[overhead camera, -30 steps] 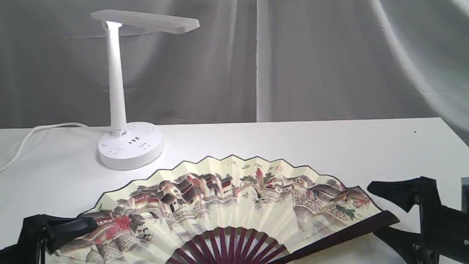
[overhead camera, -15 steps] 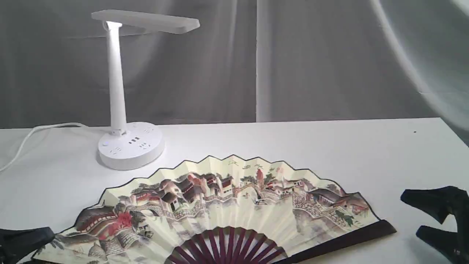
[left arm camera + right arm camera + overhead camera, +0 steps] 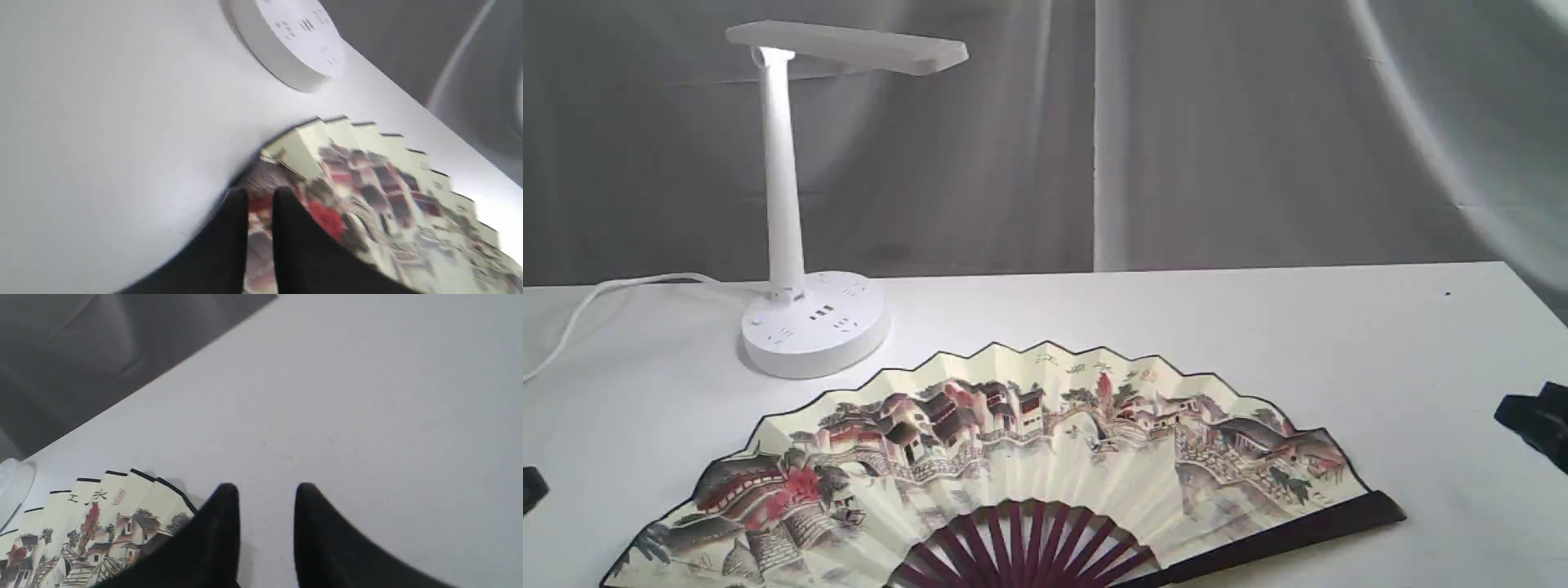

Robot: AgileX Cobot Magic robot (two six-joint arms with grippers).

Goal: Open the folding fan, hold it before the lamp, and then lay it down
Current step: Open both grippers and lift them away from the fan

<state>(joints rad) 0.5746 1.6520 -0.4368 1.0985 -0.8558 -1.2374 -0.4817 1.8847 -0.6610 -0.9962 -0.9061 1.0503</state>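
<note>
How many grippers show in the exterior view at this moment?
2. The left gripper is a black sliver at the left edge; the right gripper pokes in at the right edge. Both sit apart from the open folding fan. Most of each is out of frame.

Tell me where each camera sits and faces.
Exterior: low at the table's near edge, facing over the folding fan to the lamp; left gripper and right gripper barely show at the sides.
Left wrist: over one fan end, facing the lamp's base, fingers in frame.
Right wrist: facing the other fan end and the table, fingers in frame.
Shared: all three show the fan.
</note>
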